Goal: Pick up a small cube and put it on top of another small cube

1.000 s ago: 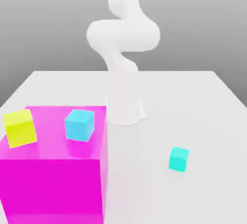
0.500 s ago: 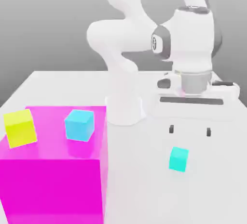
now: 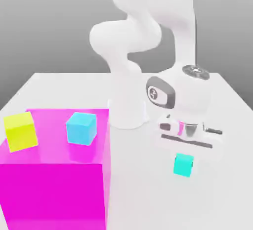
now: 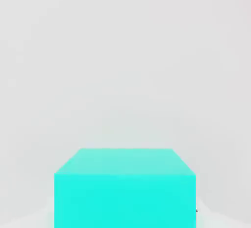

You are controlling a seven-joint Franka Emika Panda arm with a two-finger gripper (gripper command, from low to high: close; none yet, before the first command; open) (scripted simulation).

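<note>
We've got the hand (image 3: 184, 156) down low on the table (image 3: 222, 125), directly over the turquoise cube (image 3: 183, 164). Fingers are hidden behind the cube and the palm, so we can't see contact, but the hand looks pressed in on the cube's sides; we read it as pinching the cube. In the hand view the cube (image 4: 125, 188) sits right under the palm, centred.

Target, the yellow-green cube (image 3: 20, 131), is well away from the hand, up on the big magenta block (image 3: 54, 184), with the sky-blue cube (image 3: 81, 128) between it and the hand.

Risks as we see them:
- Grip may be shallow or off-centre; cube could twist or slip out on lift.
- Target sits higher than the hand. If we translate before lifting enough, we clip the magenta block's edge.
- Straight-line path passes over the sky-blue cube; low carry knocks it.
- Yellow-green cube is near the block's edge and sits slightly rotated; misaligned placement tips the stack or pushes the target off.
- Releasing too high lets the cube bounce off.
</note>
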